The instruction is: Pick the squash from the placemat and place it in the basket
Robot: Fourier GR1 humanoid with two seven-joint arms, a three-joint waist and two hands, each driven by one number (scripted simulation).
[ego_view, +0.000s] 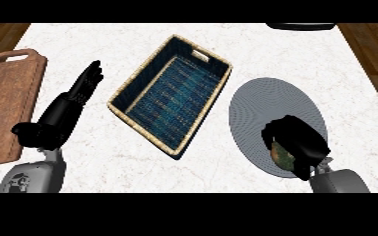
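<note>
The squash (280, 154), mottled green and tan, lies on the near part of the round grey placemat (269, 105) at the right. My right hand (299, 142) is curled over it and hides most of it, so only a small patch shows on its left side. The rectangular woven basket (171, 92), with a dark blue lining and tan rim, sits tilted in the middle of the counter with nothing in it. My left hand (70, 105) rests open at the left, fingers straight and pointing away, apart from the basket.
A brown wooden cutting board (16, 100) lies along the left edge, just beside my left forearm. A dark object (301, 26) peeks in at the counter's far right edge. The counter is white marble.
</note>
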